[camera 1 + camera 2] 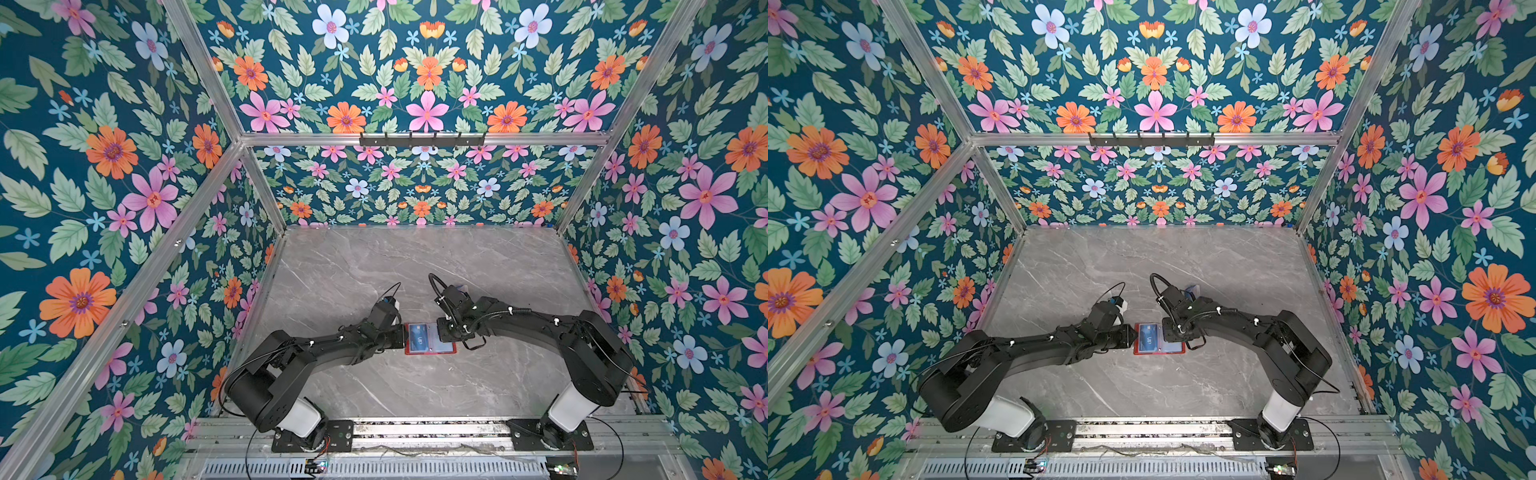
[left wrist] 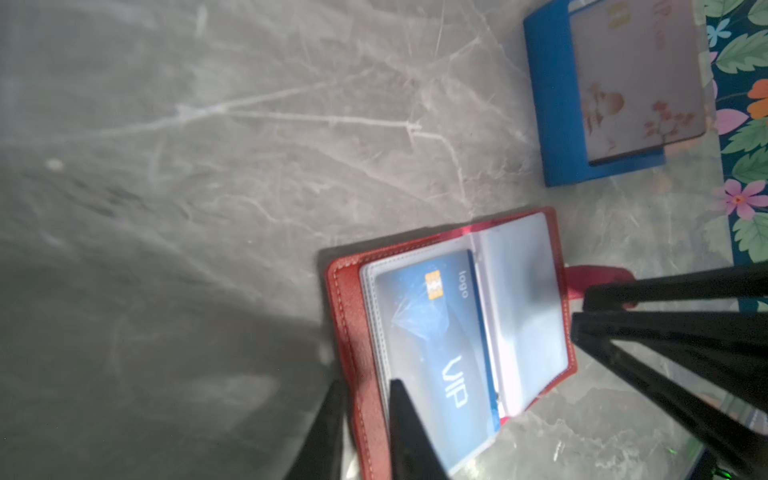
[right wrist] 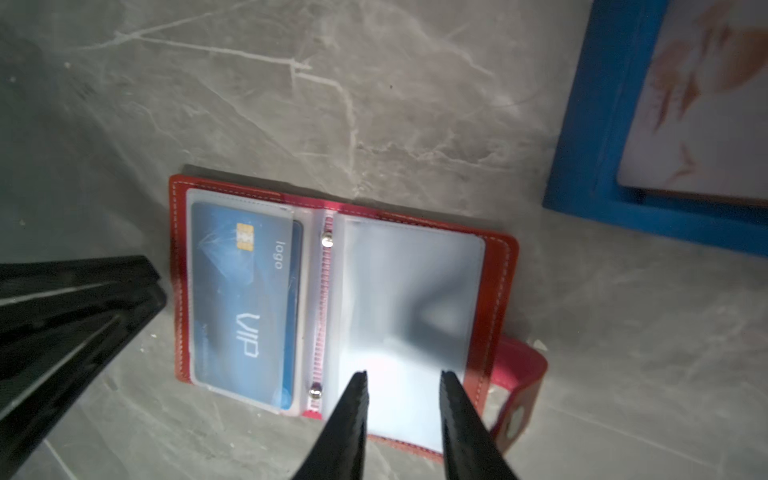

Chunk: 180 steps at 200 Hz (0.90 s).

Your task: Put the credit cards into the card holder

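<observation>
Card holder point(image 3: 498, 282) open on the counter point(image 3: 249, 104) between both jaws — blue VIP card point(image 3: 245, 299) already sleeved by the slightly parted, empty left jaws, right jaws spread over the empty sleeve point(image 3: 415, 282) — pale flowered card point(image 3: 698, 104) in the blue stand point(image 3: 590, 124) beyond, not yet filed.

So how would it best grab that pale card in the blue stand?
Probably by its free top edge, coming from above: the pale card leans in the blue stand, which holds its bottom edge, leaving the top clear to pinch.
</observation>
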### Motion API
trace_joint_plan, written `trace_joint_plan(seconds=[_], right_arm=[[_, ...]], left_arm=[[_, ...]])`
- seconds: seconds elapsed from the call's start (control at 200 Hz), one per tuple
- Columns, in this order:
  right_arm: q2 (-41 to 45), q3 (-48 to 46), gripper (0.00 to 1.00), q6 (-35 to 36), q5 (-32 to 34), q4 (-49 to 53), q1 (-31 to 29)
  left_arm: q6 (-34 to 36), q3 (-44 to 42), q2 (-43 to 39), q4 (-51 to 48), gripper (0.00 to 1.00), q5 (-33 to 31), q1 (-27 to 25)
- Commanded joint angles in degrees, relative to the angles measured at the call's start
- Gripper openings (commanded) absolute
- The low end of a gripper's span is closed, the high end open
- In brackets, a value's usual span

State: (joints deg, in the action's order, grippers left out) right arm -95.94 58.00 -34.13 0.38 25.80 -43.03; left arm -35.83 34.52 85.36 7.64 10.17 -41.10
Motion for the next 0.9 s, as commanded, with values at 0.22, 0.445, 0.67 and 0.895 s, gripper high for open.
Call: trace_joint_plan(seconds=[0.22,0.445,0.67,0.895], right_arm=[[-0.8,-3.3,0.24,-1.5,-0.7,-2.6,1.2],[-2.0,-4.1,0.22,-1.7,-0.7,-3.4,1.2],[-2.3,-4.6,0.21,-1.9,-0.9,-3.8,1.2],[-2.1,-5.0,0.2,-2.0,-1.2,-4.2,1.2]], left_arm=[[4.7,4.1,-1.1,-4.4,0.4,1.2,-0.1],[2.3,4.7,3.5,5.5,0.37,10.5,-1.5],[-1.0,5.9,8.9,13.1,0.34,15.2,-2.6],[-2.3,8.2,13.6,14.0,0.3,15.7,-3.2]])
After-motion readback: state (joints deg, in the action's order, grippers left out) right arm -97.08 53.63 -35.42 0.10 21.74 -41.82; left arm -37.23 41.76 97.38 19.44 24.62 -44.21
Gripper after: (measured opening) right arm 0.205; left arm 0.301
